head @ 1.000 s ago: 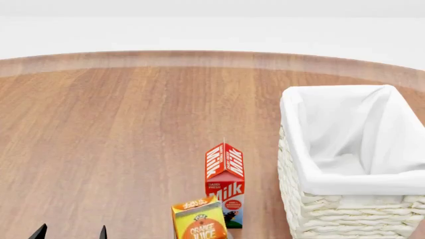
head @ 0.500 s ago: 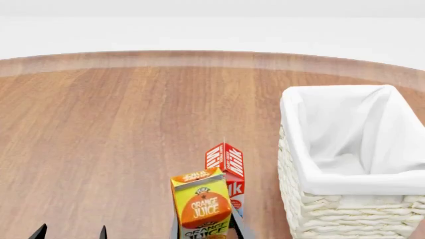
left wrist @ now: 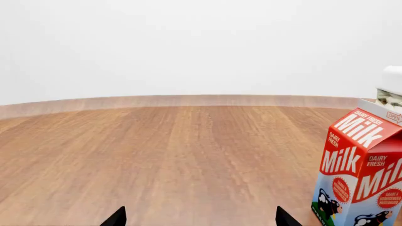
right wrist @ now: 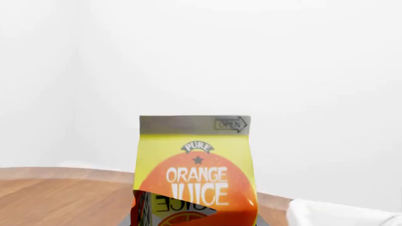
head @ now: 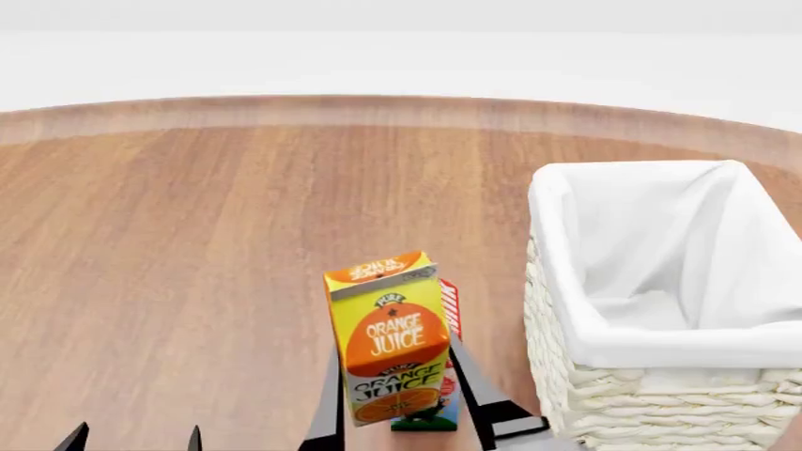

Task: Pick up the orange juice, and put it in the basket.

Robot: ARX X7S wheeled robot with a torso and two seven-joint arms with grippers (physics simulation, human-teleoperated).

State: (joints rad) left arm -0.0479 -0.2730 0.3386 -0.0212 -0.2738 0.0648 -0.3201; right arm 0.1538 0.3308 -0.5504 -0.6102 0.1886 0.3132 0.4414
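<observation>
Orange juice [head: 390,338] masking milk carton [head: 449,324]

A tall yellow-and-orange gable-top carton printed "PURE ORANGE JUICE" [right wrist: 197,174] stands upright close before the camera, its grey top seam marked "OPEN" with an arrow at one end. Its lower part runs out of the picture, and the printing there looks broken and overlapped. Behind it lie a brown wooden tabletop with a paler rim [right wrist: 63,197] and, low at one corner, a bit of white cloth [right wrist: 342,214], all against a plain white background
</observation>
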